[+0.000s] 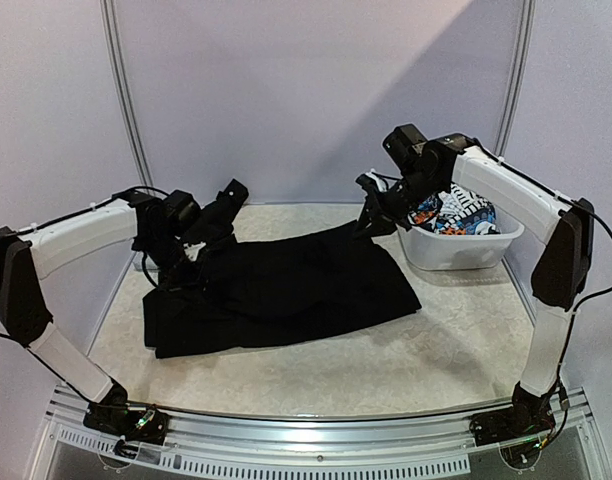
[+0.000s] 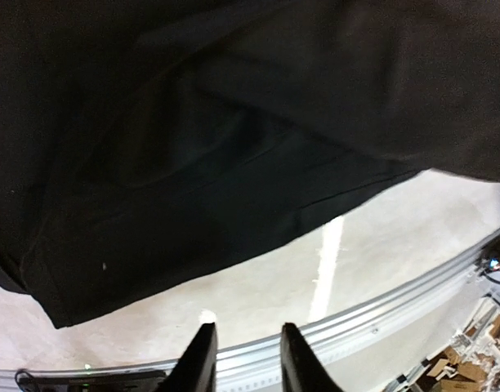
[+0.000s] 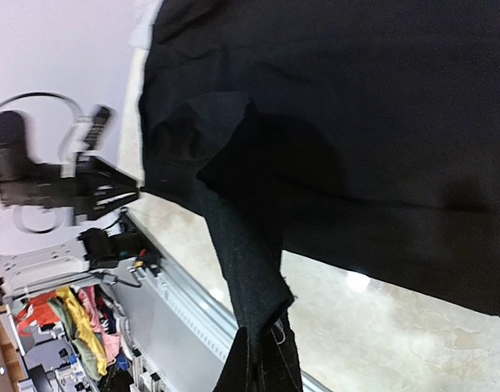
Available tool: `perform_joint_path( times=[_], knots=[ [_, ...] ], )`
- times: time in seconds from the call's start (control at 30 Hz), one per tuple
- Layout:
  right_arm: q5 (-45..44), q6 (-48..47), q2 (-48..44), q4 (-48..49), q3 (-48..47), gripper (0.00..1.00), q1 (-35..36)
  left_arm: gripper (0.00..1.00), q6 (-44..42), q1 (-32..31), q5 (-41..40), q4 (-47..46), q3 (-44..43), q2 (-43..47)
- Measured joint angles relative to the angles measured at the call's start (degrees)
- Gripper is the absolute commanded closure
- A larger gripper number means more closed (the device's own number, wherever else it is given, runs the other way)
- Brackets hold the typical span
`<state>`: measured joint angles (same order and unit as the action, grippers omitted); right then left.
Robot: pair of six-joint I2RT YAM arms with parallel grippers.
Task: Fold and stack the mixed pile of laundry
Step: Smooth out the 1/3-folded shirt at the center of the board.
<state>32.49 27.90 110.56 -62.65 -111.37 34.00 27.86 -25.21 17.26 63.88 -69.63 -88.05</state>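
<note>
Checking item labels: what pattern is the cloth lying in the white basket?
The printed cloth is white, black, blue and orange, clearest in the top external view.

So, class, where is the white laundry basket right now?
In the top view the basket sits far right on the table, beside the right hand and the black garment.

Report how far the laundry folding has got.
Done: nothing stacked yet. In hand: the black garment lies spread on the table, right pincer shut on its edge, left pincer open. Left: the printed piece in the basket.
</note>
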Motion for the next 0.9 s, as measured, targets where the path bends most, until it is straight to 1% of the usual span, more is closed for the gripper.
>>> perform_joint_path(
  times=[0.13,0.3,0.33,0.53,0.7,0.9],
  knots=[
    [2.93,0.17,0.55,-0.85,-3.91,1.0,0.0,0.87,0.28,0.17,-2.99,-1.84,4.31,-0.2],
    [7.74,0.31,2.21,-2.25,-10.25,1.0,0.61,1.0,0.11,0.83,-6.62,-6.51,5.03,-3.87],
    [9.25,0.39,2.51,-2.71,-12.26,1.0,0.96,1.0,0.22,1.11,-7.28,-7.34,5.22,-4.55],
    [14.12,2.95,2.43,-2.54,-15.5,1.0,3.23,1.0,-0.85,5.62,-10.29,-10.71,8.83,-5.84],
    [18.43,5.4,2.21,-1.86,-15.54,1.0,4.31,1.0,-2.64,9.94,-10.8,-11.93,11.37,-6.01],
    [21.07,6.54,0.83,-0.63,-14.03,1.0,4.42,1.0,-4.15,12.46,-11.74,-12.9,13.46,-6.75]
  ],
)
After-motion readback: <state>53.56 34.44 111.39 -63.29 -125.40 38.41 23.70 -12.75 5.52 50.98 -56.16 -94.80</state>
